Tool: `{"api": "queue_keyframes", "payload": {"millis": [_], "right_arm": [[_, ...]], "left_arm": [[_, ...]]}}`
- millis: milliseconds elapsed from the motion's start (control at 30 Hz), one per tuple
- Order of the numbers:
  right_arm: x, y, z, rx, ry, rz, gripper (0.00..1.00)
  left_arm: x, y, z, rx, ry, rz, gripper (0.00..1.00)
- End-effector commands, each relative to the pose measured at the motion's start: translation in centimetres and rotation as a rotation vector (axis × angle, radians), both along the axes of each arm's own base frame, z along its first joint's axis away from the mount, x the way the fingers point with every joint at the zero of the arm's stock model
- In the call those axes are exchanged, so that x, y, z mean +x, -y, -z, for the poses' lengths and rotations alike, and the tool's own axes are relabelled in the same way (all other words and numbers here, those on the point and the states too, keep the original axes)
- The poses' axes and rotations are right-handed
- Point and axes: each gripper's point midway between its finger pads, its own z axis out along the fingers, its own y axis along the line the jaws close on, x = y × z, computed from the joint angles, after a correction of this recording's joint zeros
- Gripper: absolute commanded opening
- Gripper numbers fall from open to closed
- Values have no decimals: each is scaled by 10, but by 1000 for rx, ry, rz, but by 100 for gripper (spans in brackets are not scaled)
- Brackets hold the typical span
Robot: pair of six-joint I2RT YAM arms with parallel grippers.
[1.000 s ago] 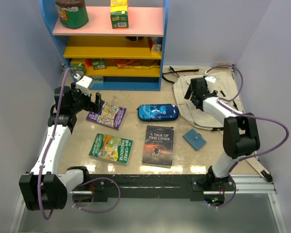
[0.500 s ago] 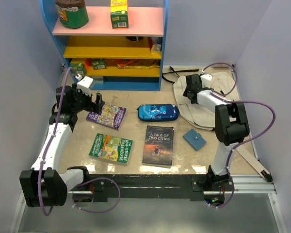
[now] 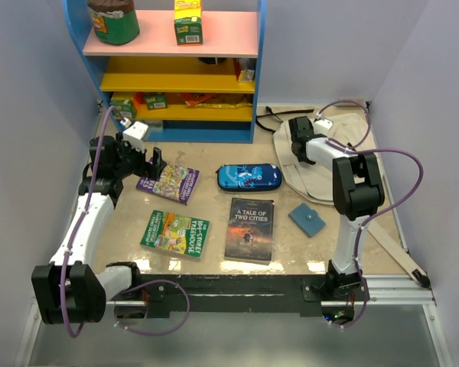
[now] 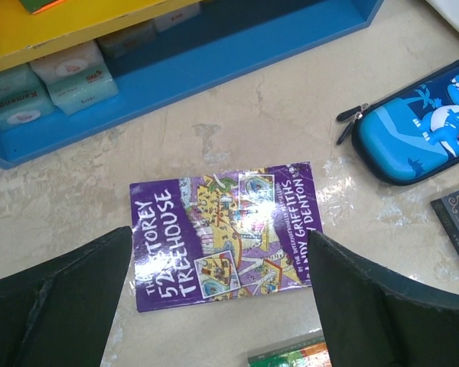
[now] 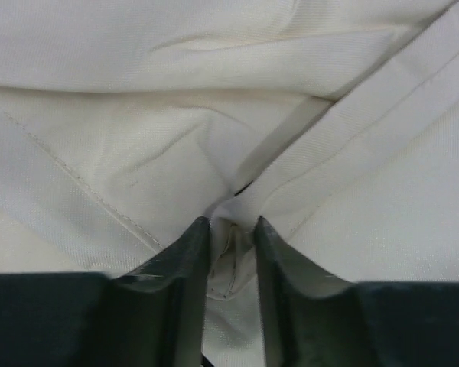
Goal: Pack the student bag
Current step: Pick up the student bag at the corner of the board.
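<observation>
Table count: 3 books, 1 pencil case, 1 small wallet, 1 student bag

Student bag: cream canvas, lies flat at the far right of the table, just right of the blue dinosaur pencil case

Right gripper: down on the far-left part of the bag, fingers clenched on a raised fold of the canvas

Left gripper: released, jaws wide, hanging above the purple Treehouse book at far left

Green Treehouse book: near left

A Tale of Two Cities: near centre, with the blue wallet just to its right and apart from it

Blue shelf unit at the far edge: 1 brown jar and 1 yellow carton on the pink top shelf
</observation>
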Motion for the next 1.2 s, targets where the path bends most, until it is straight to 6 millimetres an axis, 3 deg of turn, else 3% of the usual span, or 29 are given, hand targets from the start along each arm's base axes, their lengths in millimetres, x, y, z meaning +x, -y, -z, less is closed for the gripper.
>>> {"api": "queue_keyframes", "payload": {"millis": [0,67,167,400,600,633,733,767,800,867,900,933,967,1000,1133,1167], "right_arm": [[-6,3,-9,3,-8,15,17],[-3,4,-18,-2,10,13,0],[3,5,-44,-7,59,3,0],[15,4,-174,13,350,-30,0],[3,-1,-251,24,507,-59,0],[-6,-1,-271,24,551,-60,0],[-26,-19,-298,2,598,-104,0],[-39,-23,-315,1,633,-115,0],[-48,-39,-320,1,639,-155,0],[-72,-46,-335,12,673,-171,0],[-83,-61,-338,30,682,-208,0],[-91,-67,-332,34,671,-228,0],[-106,-66,-344,57,709,-232,0],[-117,-77,-342,74,703,-259,0],[-146,-90,-348,91,708,-324,0],[-151,-97,-349,84,695,-362,0]], "left_arm": [[-3,4,-6,-21,29,16,100],[-4,4,-11,-18,39,20,100],[-10,8,-15,-21,45,43,100],[-17,10,-21,-19,52,54,100],[-23,9,-32,-15,77,47,100],[-24,8,-33,-13,80,44,100],[-25,7,-41,-15,91,31,100],[-26,6,-46,-15,97,25,100],[-25,4,-48,-22,95,8,100],[-25,4,-57,-28,97,-1,100],[-25,4,-61,-38,97,-9,100],[-25,3,-66,-45,102,-18,100],[-24,2,-76,-61,113,-33,100],[-24,1,-80,-66,120,-45,100],[-19,-3,-107,-101,144,-93,100],[-17,-8,-106,-105,128,-131,100]]}}
